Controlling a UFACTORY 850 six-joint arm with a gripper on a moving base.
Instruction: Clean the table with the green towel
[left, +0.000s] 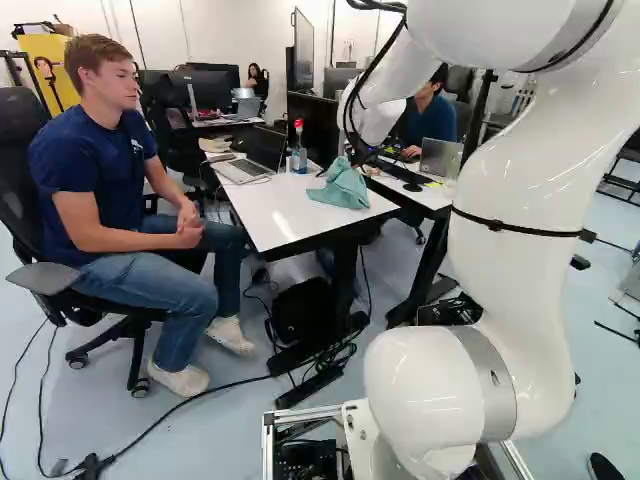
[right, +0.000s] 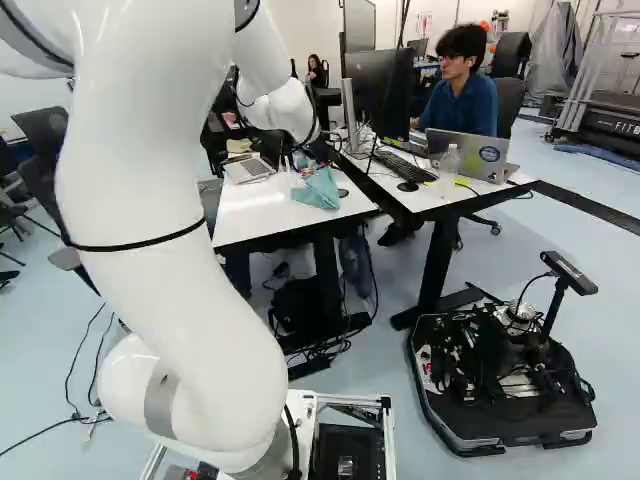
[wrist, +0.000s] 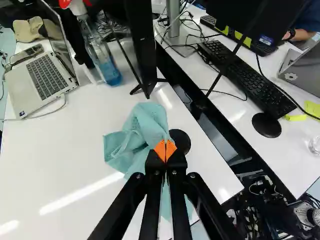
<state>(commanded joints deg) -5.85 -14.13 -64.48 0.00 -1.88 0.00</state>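
Observation:
My gripper (left: 356, 155) reaches down over the right side of the white table (left: 262, 212) in the left base view. The teal-green towel (left: 343, 188) lies crumpled there, its top peaking up to the fingertips. Seen from the wrist, the gripper (wrist: 165, 150) has its orange pads pressed together, shut on a bunched fold of the towel (wrist: 145, 125). Cloth spreads out ahead of the fingers and also shows beneath them, partly hidden by the black linkage.
On the same table stand an open laptop (wrist: 42, 75), a spray bottle (wrist: 107, 65) with blue liquid and a black stand (wrist: 145, 55). A round black object (wrist: 180, 141) touches the towel's side. The adjoining desk bears a keyboard (wrist: 250, 77) and mouse (wrist: 266, 125). A seated person is beside the table.

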